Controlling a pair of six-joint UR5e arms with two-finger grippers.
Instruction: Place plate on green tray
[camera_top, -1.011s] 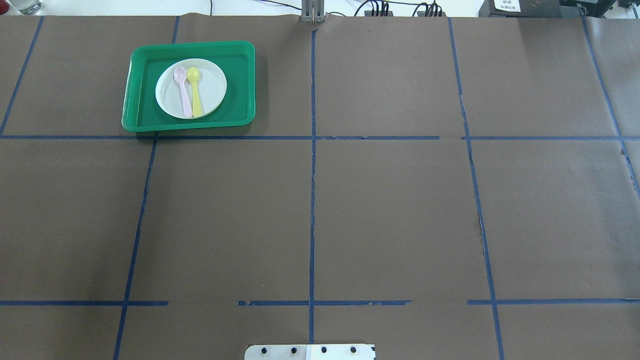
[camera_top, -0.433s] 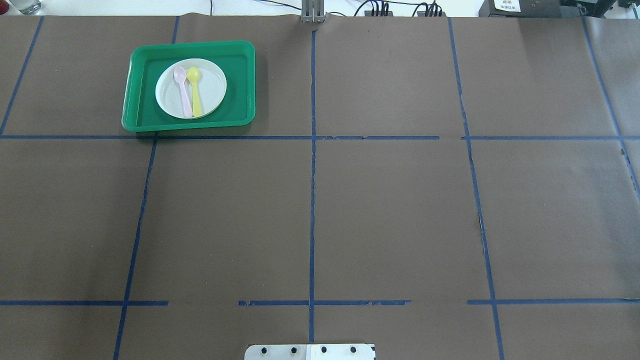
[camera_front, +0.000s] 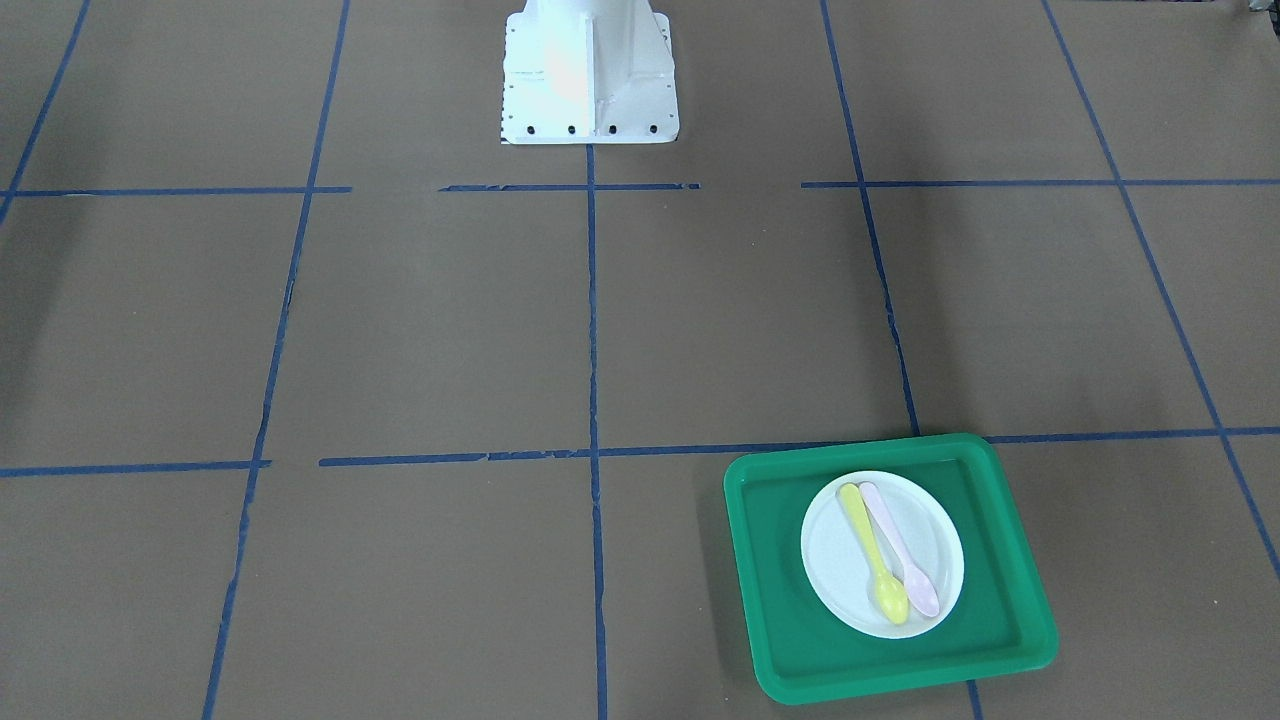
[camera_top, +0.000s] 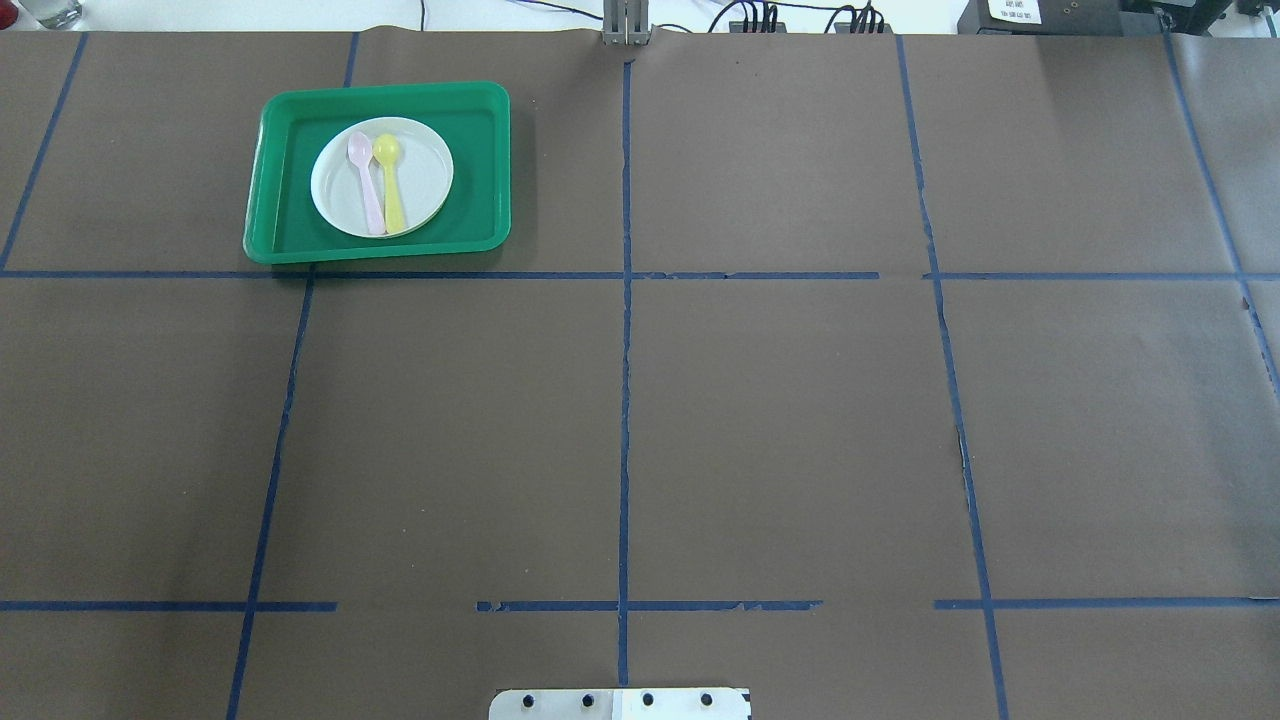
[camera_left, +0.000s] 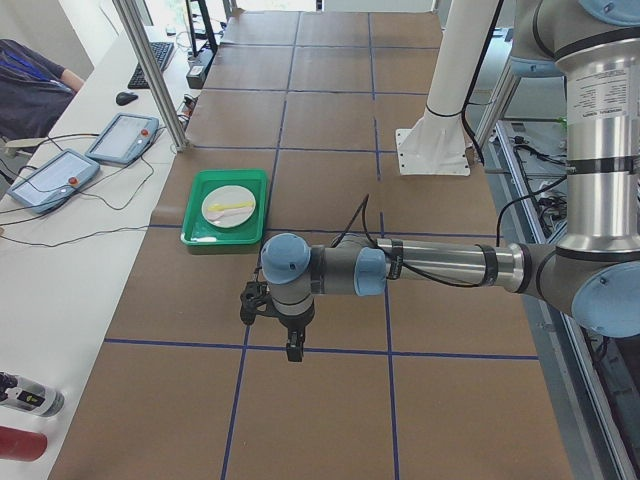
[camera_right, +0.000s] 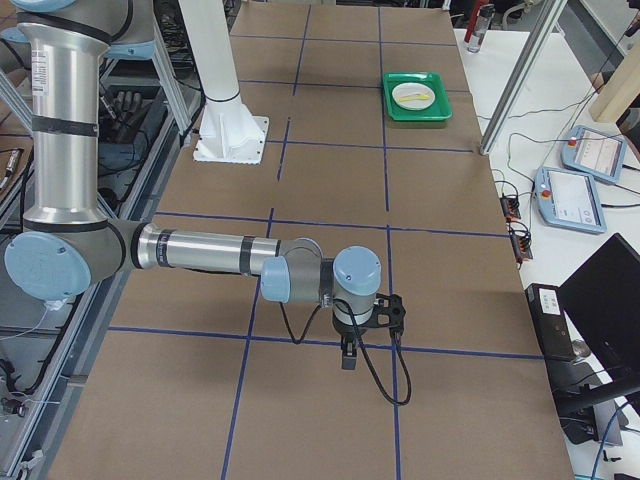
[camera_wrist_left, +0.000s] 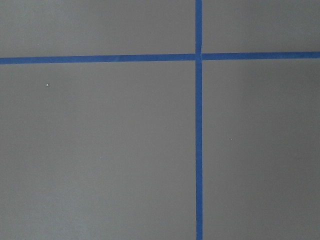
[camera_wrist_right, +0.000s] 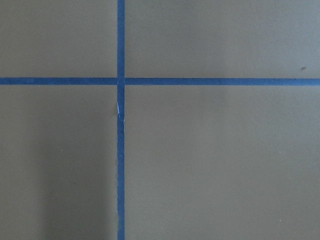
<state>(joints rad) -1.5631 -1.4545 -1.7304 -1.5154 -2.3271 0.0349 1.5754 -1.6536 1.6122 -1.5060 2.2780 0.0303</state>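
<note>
A white plate (camera_top: 425, 175) lies inside the green tray (camera_top: 280, 250) at the far left of the table, with a pink spoon (camera_top: 366, 190) and a yellow spoon (camera_top: 392, 190) on it. The front-facing view shows the tray (camera_front: 770, 600) and the plate (camera_front: 840, 560) at the lower right. My left gripper (camera_left: 290, 345) shows only in the exterior left view, high over bare table, well short of the tray (camera_left: 195, 215). My right gripper (camera_right: 347, 355) shows only in the exterior right view, far from the tray (camera_right: 395, 108). I cannot tell whether either is open or shut.
The brown table cover carries a grid of blue tape lines (camera_top: 625, 400). The white robot pedestal (camera_front: 588, 70) stands at the near edge. Teach pendants (camera_left: 120, 135) and cables lie on the white side table beyond the tray, where a person sits.
</note>
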